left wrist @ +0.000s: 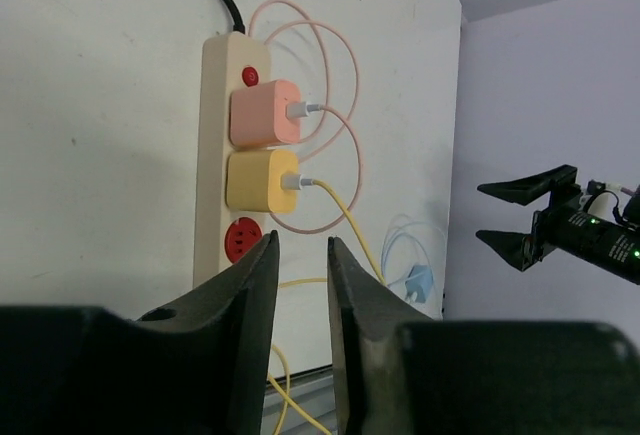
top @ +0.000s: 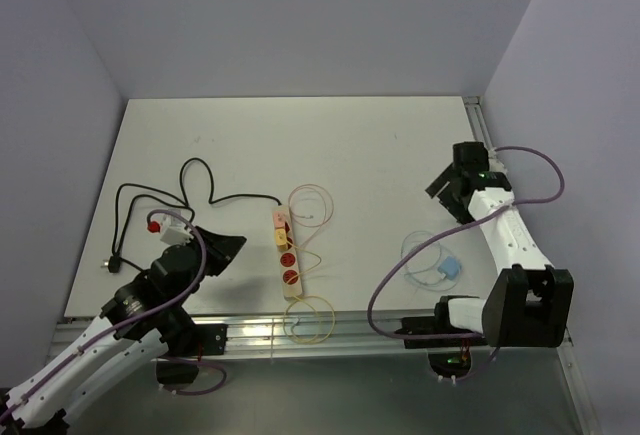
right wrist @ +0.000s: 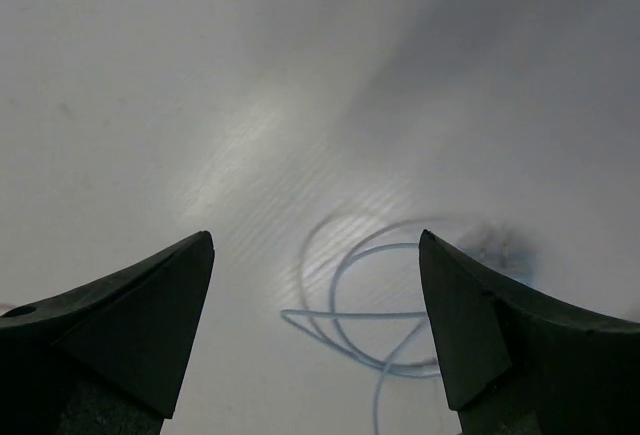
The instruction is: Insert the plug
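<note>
Gripping nothing with either pair of jaws. Holding the left gripper with only a thin gap between its fingers — let go, bare inside. Hanging it near the left side of the power strip, pointing toward an unused red socket at the strip's lower end. Holding the right gripper spread wide, well off on the right side of the table, looking down on loops of blue cable.

Showing the plug to go in — a small blue charger — lying on the table near the right arm's base, well apart from the strip, with its cable curled beside it. Showing it in the left wrist view too, tiny and far past the strip.

Showing two chargers already sitting in the strip: a pink charger just below the red switch, and a yellow charger right next to it. Trailing a pink cable and a yellow cable out from them in loops. Running a black cord from the strip's far end out to the left, ending at a black plug near the table's left edge.
</note>
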Action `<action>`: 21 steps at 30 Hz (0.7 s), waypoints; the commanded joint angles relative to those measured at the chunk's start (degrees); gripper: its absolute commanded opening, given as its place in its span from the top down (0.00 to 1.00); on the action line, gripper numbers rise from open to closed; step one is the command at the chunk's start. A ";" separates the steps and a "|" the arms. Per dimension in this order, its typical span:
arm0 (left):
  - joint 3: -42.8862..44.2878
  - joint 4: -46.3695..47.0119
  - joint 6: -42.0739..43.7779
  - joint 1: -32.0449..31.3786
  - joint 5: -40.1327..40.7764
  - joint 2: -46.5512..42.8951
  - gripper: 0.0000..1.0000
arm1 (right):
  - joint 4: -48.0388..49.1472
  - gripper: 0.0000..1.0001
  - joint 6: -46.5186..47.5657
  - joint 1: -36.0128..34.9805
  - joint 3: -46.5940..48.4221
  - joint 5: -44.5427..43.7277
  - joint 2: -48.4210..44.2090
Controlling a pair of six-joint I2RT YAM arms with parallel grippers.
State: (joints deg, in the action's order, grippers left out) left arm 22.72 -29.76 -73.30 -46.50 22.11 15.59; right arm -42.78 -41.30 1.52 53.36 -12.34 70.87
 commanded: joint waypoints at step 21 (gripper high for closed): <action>1.80 7.26 6.06 -0.08 -5.85 1.02 0.60 | -7.05 0.18 -0.18 14.39 -11.88 4.25 3.83</action>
State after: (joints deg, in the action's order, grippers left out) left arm 22.85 -23.77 -68.14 -46.50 16.16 17.80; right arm -50.04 -40.84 16.38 41.87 -8.25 74.15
